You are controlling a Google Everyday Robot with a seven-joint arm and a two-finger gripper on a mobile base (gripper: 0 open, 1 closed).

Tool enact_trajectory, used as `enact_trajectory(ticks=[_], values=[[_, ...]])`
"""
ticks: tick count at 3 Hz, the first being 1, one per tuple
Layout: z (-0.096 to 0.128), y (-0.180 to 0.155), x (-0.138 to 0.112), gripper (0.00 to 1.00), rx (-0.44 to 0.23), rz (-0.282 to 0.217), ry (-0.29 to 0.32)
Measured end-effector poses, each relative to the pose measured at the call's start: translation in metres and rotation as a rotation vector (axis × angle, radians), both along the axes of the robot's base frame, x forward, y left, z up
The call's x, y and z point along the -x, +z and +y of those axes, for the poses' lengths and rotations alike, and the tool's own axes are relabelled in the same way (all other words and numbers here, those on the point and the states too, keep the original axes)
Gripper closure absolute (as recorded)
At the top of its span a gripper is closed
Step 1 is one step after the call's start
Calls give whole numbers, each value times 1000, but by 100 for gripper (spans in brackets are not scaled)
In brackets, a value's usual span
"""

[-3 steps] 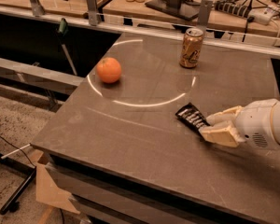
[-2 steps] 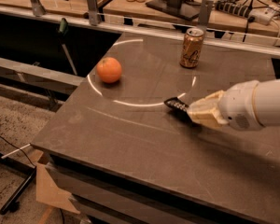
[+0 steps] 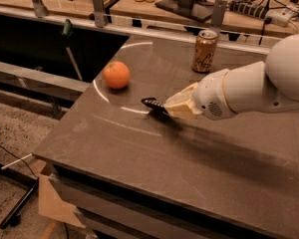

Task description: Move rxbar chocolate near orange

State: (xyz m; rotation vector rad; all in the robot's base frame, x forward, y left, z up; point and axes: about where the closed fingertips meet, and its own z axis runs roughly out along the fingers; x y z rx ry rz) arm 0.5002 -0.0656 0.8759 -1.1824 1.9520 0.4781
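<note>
Bright-orange orange [image 3: 116,74], glossy black rxbar chocolate [image 3: 152,103] in the cream gripper [image 3: 170,108] mid-table, gold-tan can [image 3: 204,51], grey-brown table [image 3: 139,153]

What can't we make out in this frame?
Camera view:
- rxbar chocolate: only one end shows; the pincer gripping it over the table's middle covers the rest, lettering included.
- can: label too small to read.
- arm: cut off by the right edge.

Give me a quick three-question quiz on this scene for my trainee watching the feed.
1. True or false: the gripper, over the table right of the orange, holds the rxbar chocolate.
2. Which stands farthest back? A orange, B gold can, C rxbar chocolate.
3. Fill in: in the camera view, the orange lies to the rxbar chocolate's upper ___.
Key: 1 true; 2 B; 3 left.
</note>
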Motion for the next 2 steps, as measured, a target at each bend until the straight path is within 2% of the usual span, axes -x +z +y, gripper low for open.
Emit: enact_trajectory(ticks=[1,2], values=[[37,-2,-13,100,-22,-6,61],[67,-2,-24,85,-47,-32,89]])
